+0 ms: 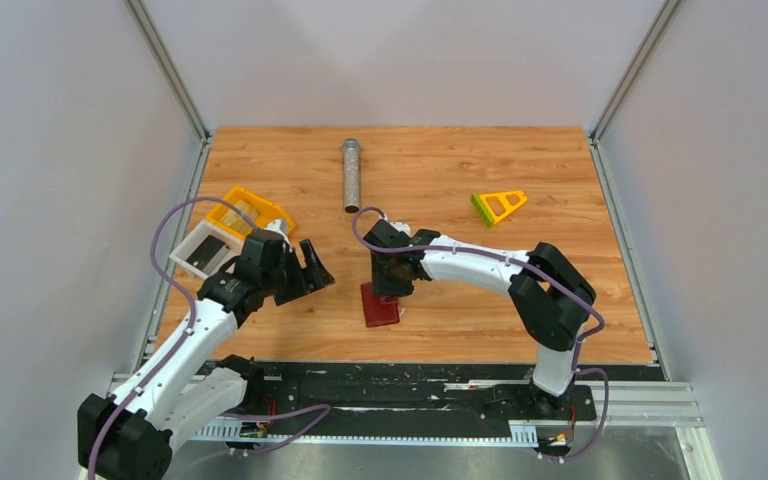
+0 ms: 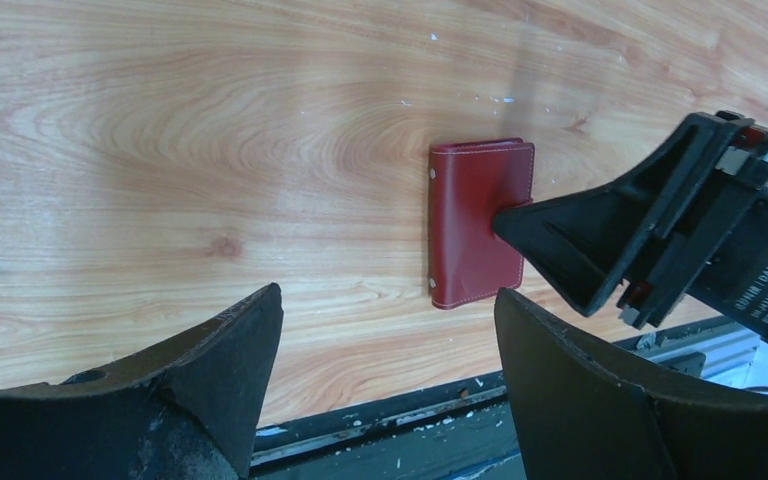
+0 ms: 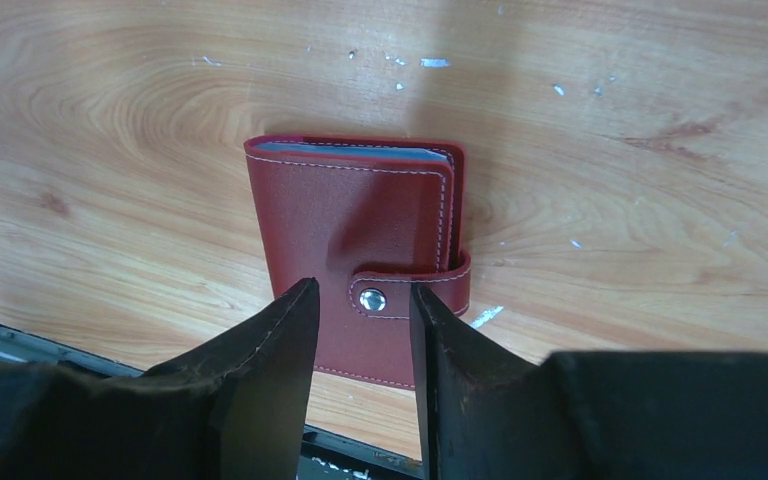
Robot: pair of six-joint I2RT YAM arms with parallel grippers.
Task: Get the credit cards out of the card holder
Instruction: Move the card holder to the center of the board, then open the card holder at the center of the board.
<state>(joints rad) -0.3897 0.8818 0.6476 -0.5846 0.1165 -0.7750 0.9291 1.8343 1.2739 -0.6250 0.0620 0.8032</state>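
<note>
My right gripper (image 3: 360,300): narrow, empty, straddling the snap tab (image 3: 405,290) | card holder (image 3: 350,215): closed, flat on the table (image 3: 110,150), credit cards hidden inside | I pinch the tab only and peel upward | my left gripper (image 2: 388,295): wide, ready to pin the cover.

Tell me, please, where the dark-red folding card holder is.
Top view: the card holder lies closed on the wooden table, front centre, under the right gripper.

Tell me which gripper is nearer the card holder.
Right. The right gripper is over the card holder, jaws astride its snap; the left gripper is off to its left, apart.
</note>
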